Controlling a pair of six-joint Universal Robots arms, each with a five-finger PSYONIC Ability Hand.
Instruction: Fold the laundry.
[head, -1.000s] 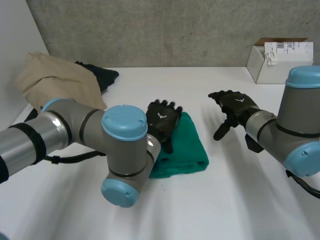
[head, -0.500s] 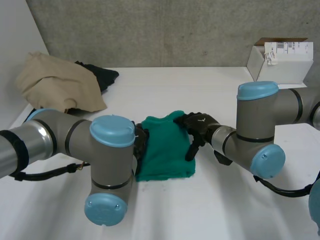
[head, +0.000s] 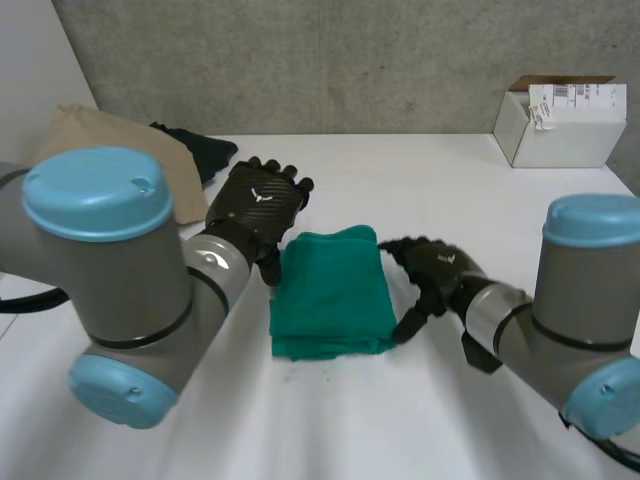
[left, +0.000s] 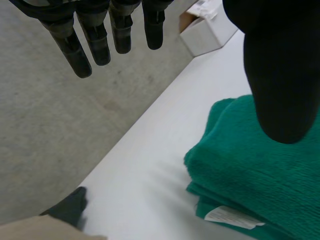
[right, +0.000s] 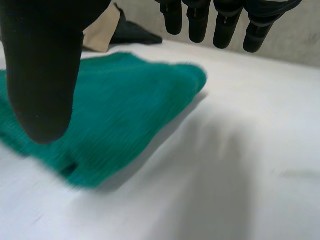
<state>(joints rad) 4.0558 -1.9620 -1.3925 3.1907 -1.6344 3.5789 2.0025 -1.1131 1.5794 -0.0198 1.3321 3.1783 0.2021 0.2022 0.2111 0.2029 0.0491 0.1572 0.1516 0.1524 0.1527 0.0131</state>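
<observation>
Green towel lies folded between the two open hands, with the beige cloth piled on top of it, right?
No. The head view shows the beige cloth lying apart near the far left corner of the table, not on the green towel. The rest holds.

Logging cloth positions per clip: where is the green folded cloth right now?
In the head view the green folded cloth lies between the left robot hand, at its far left corner, and the right robot hand, by its right edge.

one each: green cloth (head: 330, 290), tan cloth (head: 118, 130), black cloth (head: 206, 155), box (head: 565, 135)
</observation>
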